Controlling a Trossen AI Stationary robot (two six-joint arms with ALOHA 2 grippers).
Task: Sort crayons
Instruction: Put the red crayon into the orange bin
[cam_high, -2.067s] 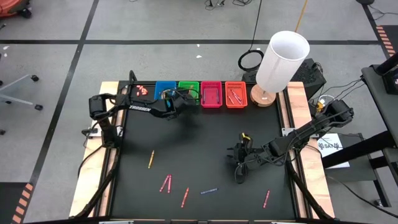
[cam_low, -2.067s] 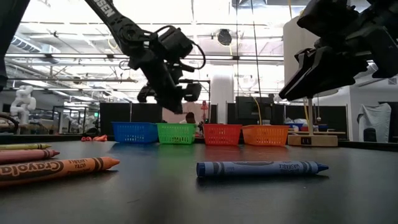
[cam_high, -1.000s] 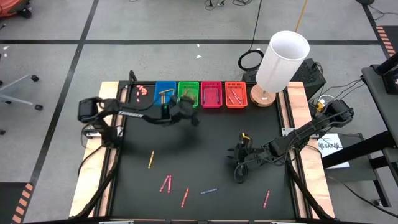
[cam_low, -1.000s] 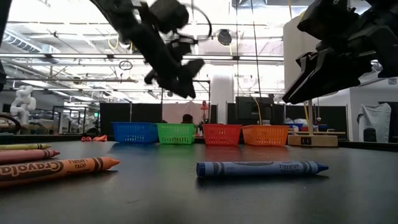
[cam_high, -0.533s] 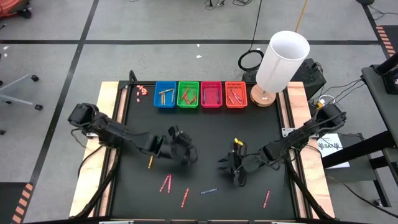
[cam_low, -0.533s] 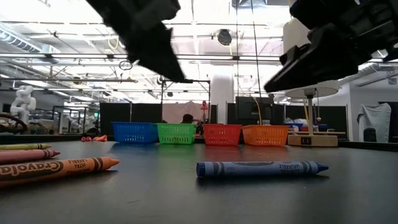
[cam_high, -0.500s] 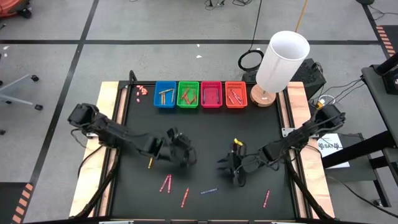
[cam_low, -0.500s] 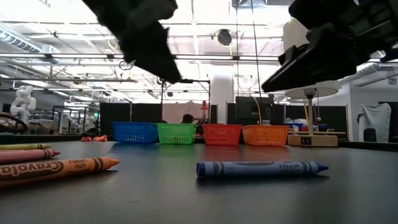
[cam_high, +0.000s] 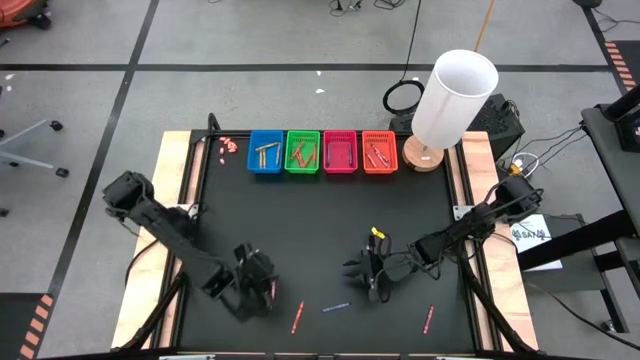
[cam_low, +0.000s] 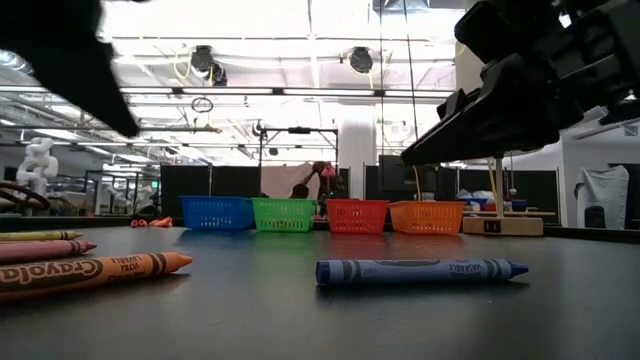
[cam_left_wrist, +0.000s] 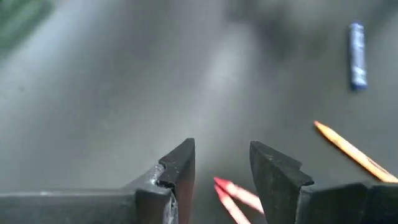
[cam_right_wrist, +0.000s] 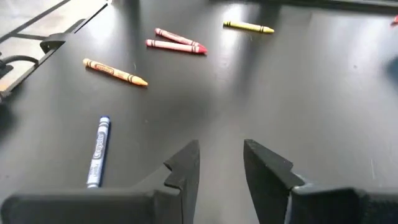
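- Left gripper (cam_left_wrist: 222, 171), jaws apart and empty, hovers over two pink crayons (cam_left_wrist: 239, 198) at the mat's near left.
- Right gripper (cam_right_wrist: 221, 163), likewise empty, hangs beside the blue crayon (cam_high: 336, 306).
- Next: descend, pinch one.

Blue crayon (cam_low: 420, 271), orange crayon (cam_low: 95, 273); blue basket (cam_high: 265, 152), green basket (cam_high: 302, 151).

The left gripper (cam_high: 258, 290) has swung from the baskets at the frame's top down to lower left, over the pink crayons (cam_left_wrist: 239, 196) (jaws apart, empty). The right gripper (cam_high: 362, 272) drifted slightly left.
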